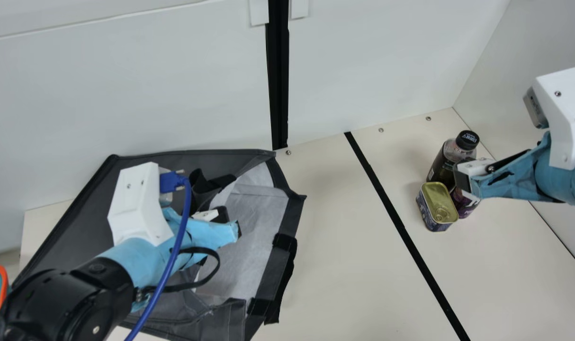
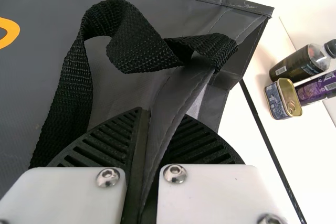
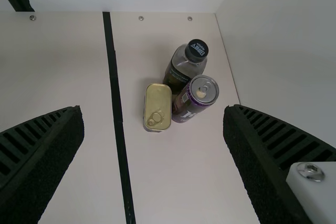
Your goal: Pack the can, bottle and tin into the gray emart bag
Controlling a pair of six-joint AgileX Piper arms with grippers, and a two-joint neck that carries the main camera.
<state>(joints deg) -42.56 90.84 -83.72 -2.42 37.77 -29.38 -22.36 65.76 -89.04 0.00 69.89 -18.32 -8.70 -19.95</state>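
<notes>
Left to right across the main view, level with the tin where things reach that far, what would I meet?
Orange-rimmed teal basket at the edge, gray bag, black strip, tin, can.

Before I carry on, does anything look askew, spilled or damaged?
The black strap on the bag is twisted, not flat, near the left hand. Tin, can and bottle stand upright; I see no spill or damage.

We looked down from the neck, left wrist close over the bag [image 1: 91,218], right wrist higher; all shared the tin [image 1: 436,206].
</notes>
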